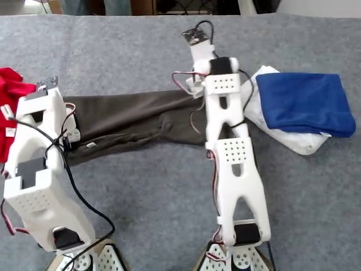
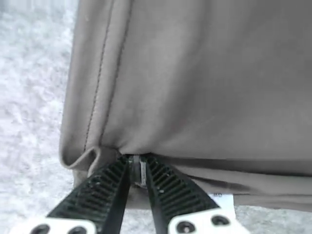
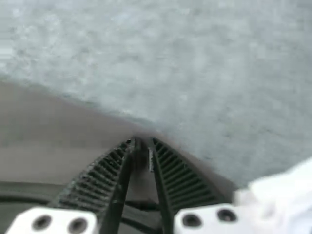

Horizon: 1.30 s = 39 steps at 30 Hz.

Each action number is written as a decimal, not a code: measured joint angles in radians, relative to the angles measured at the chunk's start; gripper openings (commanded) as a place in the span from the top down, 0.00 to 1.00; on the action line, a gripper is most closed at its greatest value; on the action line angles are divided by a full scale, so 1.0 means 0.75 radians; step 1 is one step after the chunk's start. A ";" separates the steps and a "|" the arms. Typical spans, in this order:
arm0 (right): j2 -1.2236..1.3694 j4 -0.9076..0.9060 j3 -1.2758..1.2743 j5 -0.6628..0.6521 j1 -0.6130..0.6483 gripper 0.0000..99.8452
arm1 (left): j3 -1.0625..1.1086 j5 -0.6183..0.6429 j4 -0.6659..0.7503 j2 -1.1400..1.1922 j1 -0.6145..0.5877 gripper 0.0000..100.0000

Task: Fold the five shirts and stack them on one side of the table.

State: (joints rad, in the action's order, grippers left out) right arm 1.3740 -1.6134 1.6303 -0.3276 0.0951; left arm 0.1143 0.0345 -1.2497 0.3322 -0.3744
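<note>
folding scene: a brown shirt [image 1: 141,121] is being held at both ends by two white robot arms over a table [image 1: 141,192] covered in grey fabric.
brown shirt: it is being shown as a long, rumpled band lying crosswise on the middle of the table, between the left arm [image 1: 34,169] and the right arm [image 1: 234,164].
left gripper [image 2: 137,170]: its ribbed black jaws are being pressed together on a folded edge of the brown shirt [image 2: 195,87], at the end of the band nearest the red shirt; a stitched hem is being shown running away from the pinched spot.
care tag [image 2: 217,196]: a small white tag is being shown at the shirt's edge, just beside the left gripper.
right gripper [image 3: 141,151]: its jaws are being closed on the brown shirt [image 3: 58,136] at the band's other end, where the cloth is meeting the bare grey table [image 3: 170,58].
blue shirt [image 1: 304,101]: folded into a neat rectangle, it is being carried on top of a white shirt [image 1: 287,138] on the right side of the table, just beside the right arm and apart from the brown shirt.
white shirt: its edges are being shown sticking out from under the blue shirt on the near and inner sides.
red shirt [image 1: 11,101]: it is being shown bunched at the table's left edge, just beside the left arm and partly cut off by the frame.
</note>
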 measured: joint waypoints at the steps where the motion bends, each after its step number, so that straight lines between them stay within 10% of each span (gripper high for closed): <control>1: -0.004 -0.018 0.000 0.000 -0.014 0.96 | -0.057 0.000 -0.039 0.000 0.012 0.97; 7: -0.096 -0.123 0.000 0.000 -0.055 0.96 | -0.516 0.000 -0.180 0.033 0.076 0.97; 19: -0.110 -0.113 0.000 -0.072 -0.084 0.96 | -0.869 0.000 0.174 0.628 0.074 0.97; 39: 0.020 0.025 -0.035 -0.305 -0.176 0.96 | -1.856 0.084 -0.166 1.113 0.047 0.97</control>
State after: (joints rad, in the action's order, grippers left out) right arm 1.3894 -1.5950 1.6042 -0.5562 -0.0368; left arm -1.2774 0.0974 -1.3740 1.1669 -0.3391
